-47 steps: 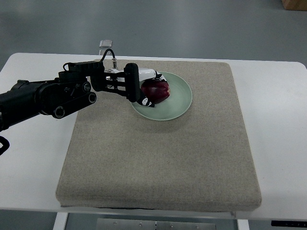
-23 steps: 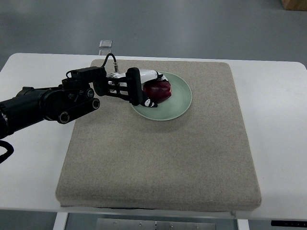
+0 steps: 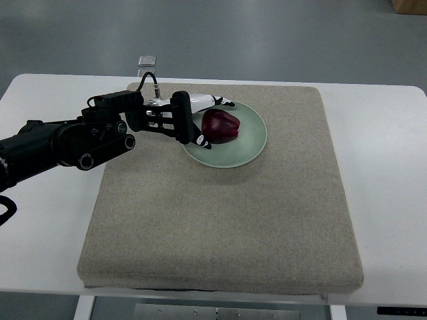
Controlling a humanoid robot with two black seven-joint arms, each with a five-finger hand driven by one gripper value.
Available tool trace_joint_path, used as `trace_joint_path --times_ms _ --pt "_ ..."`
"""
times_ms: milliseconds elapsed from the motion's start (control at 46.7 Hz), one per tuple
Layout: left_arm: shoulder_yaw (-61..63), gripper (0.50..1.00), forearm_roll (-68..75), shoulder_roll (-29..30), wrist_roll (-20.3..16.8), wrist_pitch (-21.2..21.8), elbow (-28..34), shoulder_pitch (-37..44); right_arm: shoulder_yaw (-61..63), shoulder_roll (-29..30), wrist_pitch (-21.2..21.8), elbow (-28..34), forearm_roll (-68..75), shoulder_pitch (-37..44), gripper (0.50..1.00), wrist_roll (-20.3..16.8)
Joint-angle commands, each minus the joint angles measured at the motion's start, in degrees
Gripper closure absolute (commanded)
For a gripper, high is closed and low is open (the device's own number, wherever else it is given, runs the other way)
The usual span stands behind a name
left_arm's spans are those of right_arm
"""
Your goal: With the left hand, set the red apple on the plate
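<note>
A dark red apple (image 3: 221, 126) rests on the pale green plate (image 3: 248, 143), toward the plate's left half. My left hand (image 3: 202, 121) sits just left of the apple at the plate's left rim, its black and white fingers (image 3: 209, 101) spread apart and a small gap showing between them and the fruit. The black left arm (image 3: 73, 139) reaches in from the picture's left edge across the mat. No right arm shows anywhere.
The plate lies on a beige fabric mat (image 3: 227, 220) covering most of a white table (image 3: 393, 200). A small clear block (image 3: 147, 61) sits beyond the table's far edge, behind my arm.
My left hand has let go of the apple and drawn back slightly to the left; the apple now lies free on the plate.
</note>
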Motion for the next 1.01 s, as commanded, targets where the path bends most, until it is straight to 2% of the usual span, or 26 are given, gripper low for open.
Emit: trace_joint_path --times_ms 0,364,578,984 --pt "0.09 0.536 -0.02 0.09 -0.09 0.00 0.92 0.00 0.00 0.00 0.00 0.00 -0.08 0.00 0.568 0.00" --pt "-0.35 0.519 -0.11 0.53 -0.09 0.17 7.60 0.00 0.00 0.00 0.00 0.00 0.01 0.00 0.568 0.00" --pt "-6.68 0.512 -3.79 0.97 -0.18 0.44 10.41 -0.17 0.00 0.00 0.00 0.00 0.01 0.00 0.568 0.00" --pt "-7.65 0.508 -36.04 2.20 -0.27 0.35 13.40 -1.49 0.00 0.00 0.00 0.00 0.01 0.00 0.570 0.00"
